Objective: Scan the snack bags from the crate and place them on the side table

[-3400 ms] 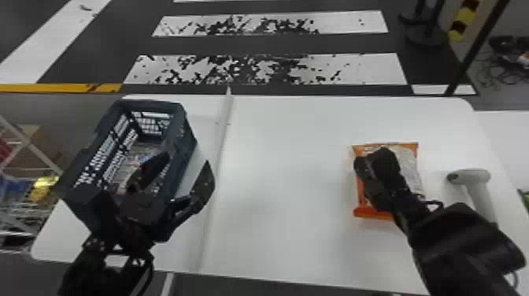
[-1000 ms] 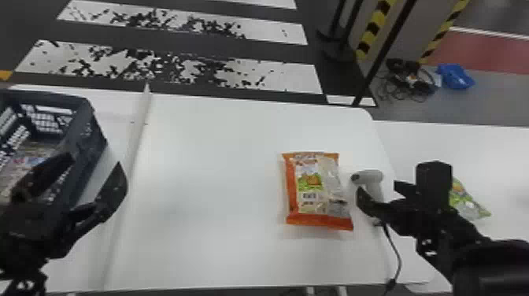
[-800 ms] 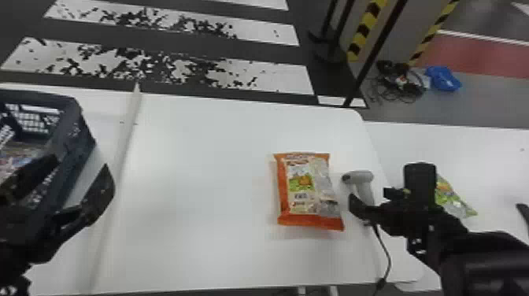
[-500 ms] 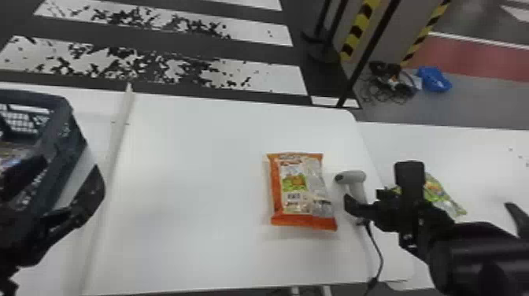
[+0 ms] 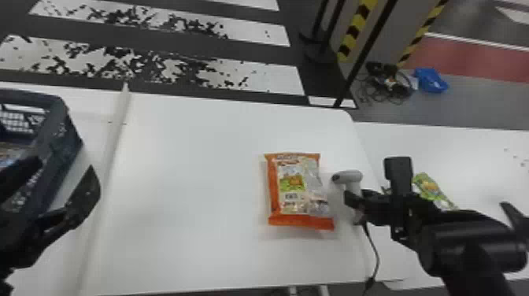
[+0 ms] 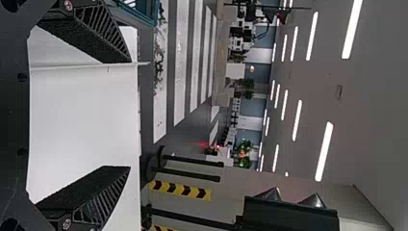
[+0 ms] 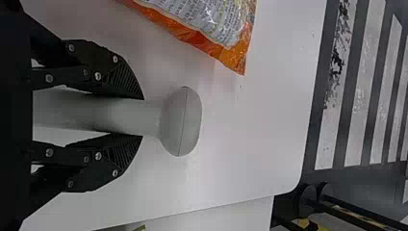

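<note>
Right gripper (image 5: 351, 201): closed on scanner (image 5: 349, 176) handle

Opens only to handle's width. Left gripper (image 5: 63, 168): stands wide open, empty. Find orange snack bag (image 5: 293, 185) on white table (image 5: 193, 177), just beside scanner; find green bag (image 5: 430, 186) on side table (image 5: 472, 153).

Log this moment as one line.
right gripper: closed on barcode scanner | orange snack bag: on table beside scanner | left gripper: open, near crate

The right gripper (image 5: 353, 200) has its black fingers (image 7: 122, 79) touching both sides of the scanner (image 7: 179, 122). An orange bag (image 7: 231, 55) lies near the scanner, apart from it. The white table (image 7: 250, 130) is under them, with striped floor (image 7: 329, 139) past the scanner's round end.
</note>
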Tool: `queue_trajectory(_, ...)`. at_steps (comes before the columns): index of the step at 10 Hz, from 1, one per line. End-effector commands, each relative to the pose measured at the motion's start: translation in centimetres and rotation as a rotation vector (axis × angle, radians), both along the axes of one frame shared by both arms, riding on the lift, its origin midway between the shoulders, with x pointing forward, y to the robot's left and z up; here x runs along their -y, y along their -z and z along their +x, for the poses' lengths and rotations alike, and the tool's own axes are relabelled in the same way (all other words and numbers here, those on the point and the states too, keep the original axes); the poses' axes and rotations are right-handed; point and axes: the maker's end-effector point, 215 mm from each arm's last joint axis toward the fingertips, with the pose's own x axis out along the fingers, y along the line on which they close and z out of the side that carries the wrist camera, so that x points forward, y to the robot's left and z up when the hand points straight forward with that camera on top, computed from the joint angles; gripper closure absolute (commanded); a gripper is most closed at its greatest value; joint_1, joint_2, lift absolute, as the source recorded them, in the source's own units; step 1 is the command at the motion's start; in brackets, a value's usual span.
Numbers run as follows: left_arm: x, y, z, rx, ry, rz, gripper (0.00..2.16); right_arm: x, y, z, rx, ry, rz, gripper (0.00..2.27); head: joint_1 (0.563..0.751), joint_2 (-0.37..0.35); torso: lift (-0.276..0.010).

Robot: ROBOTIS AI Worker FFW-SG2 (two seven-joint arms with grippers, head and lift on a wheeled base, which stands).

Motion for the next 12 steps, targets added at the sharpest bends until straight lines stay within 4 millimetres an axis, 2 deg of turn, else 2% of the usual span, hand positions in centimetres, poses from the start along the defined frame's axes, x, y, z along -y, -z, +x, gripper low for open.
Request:
queue_trajectory(1,0.1,0.0,0.1,0.001,0.0,-0.002,0.09,0.1,-0.2,0.2,0.003,0.002,-0.005,2.25,0.695,-0.232,-0.081)
queue_trajectory(4,-0.1,0.1,0.3,0.001,-0.003,-0.001,0.09,0.6,-1.5,0.3,0.016,0.012,-0.016,2.25,0.695,-0.236,-0.081)
queue_trajectory(6,-0.1,0.0,0.4,0.003,-0.004,-0.001,0.09,-0.3,-3.9,-1.4,0.019,0.012,-0.021,2.25,0.695,-0.238,-0.081)
queue_trajectory(10,-0.2,-0.1,0.5,0.004,-0.002,-0.004,0.09,-5.9,-8.6,-6.1,-0.006,-0.047,-0.013,2.26,0.695,-0.201,-0.081)
queue_trajectory(12,-0.1,-0.2,0.4,0.006,-0.003,-0.008,0.09,-9.5,-9.9,-8.2,-0.028,-0.089,0.011,2.26,0.695,-0.17,-0.081)
